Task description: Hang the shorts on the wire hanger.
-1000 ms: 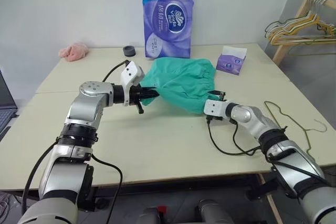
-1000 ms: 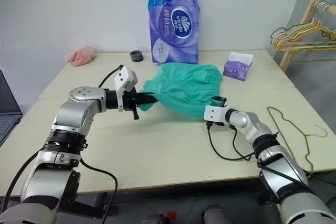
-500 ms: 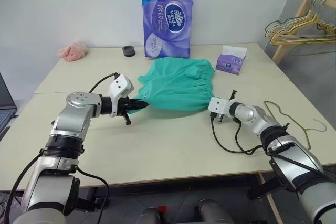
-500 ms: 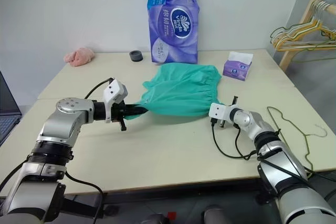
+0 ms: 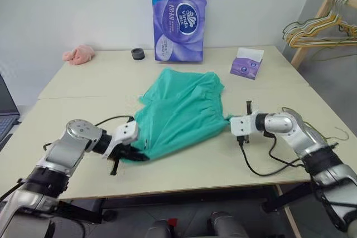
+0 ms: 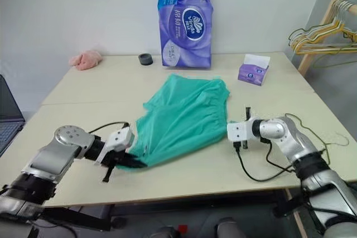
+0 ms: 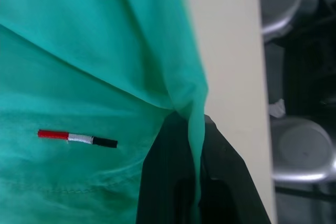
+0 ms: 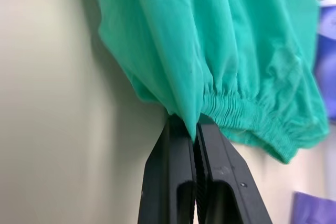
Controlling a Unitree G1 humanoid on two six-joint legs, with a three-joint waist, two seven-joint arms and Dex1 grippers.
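Shorts (image 5: pixel 181 112): dragged from the upper centre of the table (image 5: pixel 78 82) toward its near edge, now spread diagonally across mid-frame.
Left gripper (image 5: pixel 135 155): clamped on a hem fold, now lower left.
Right gripper (image 5: pixel 227 120): a second ago wide apart, now pinched on the gathered waistband corner, right of centre.
Wire hanger (image 6: pixel 318 132): lying at the right edge, behind the right forearm, apart from the cloth.
Meaning: both corners look secured; threading onto the hanger not yet begun.
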